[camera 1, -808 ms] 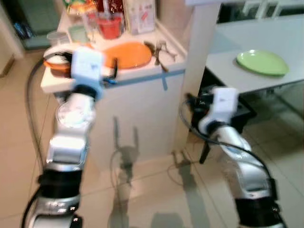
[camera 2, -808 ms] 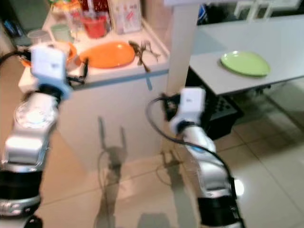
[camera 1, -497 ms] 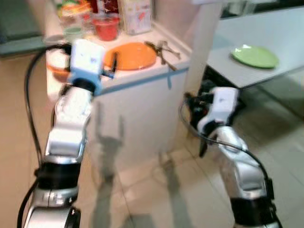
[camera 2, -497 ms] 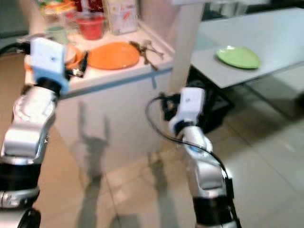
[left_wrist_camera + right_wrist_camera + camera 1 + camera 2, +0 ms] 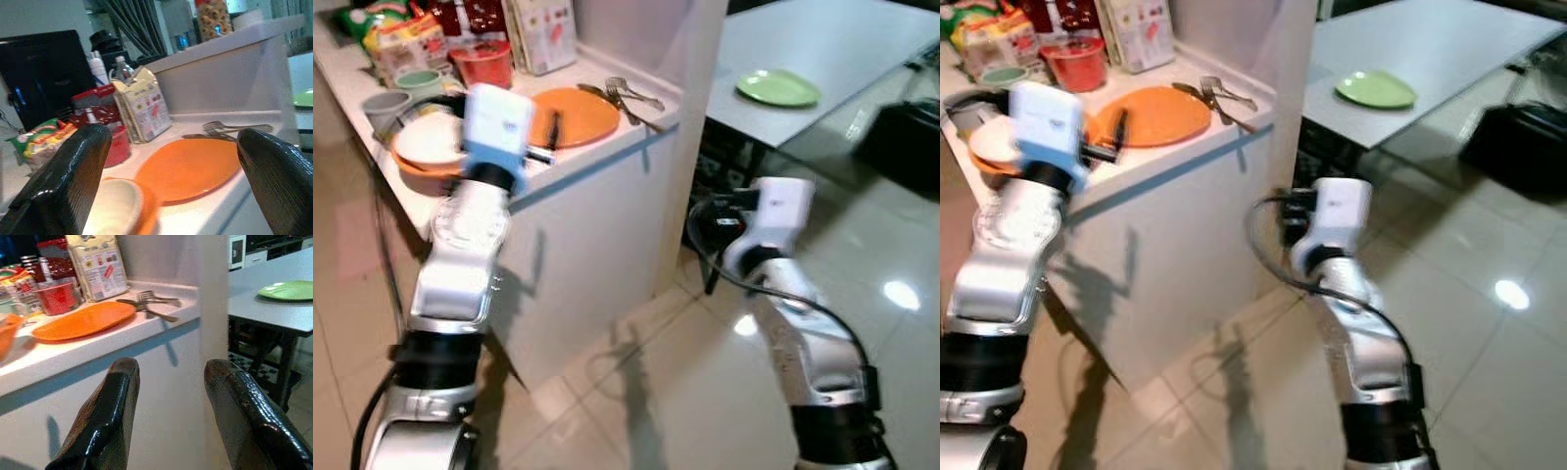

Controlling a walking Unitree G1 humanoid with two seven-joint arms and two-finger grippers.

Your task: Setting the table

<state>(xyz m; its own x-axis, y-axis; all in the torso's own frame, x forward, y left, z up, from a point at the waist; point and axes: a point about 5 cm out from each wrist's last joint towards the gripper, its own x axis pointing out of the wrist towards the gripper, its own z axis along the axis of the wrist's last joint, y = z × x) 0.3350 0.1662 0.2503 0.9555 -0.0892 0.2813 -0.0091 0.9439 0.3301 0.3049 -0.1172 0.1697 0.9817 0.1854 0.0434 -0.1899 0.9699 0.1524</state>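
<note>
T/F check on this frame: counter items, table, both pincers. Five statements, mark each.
1. The orange plate lies on the counter. True.
2. The forks lie on the green plate. False: they lie on the counter beside the orange plate; the green plate sits on the table.
3. The left pincer is open and empty. True.
4. The right pincer holds a fork. False: it is open, holding nothing.
5. The red cup stands on the table. False: it stands on the counter.

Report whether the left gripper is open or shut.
Open. In the left wrist view the left gripper has its fingers set wide apart, the orange plate showing between them.
</note>
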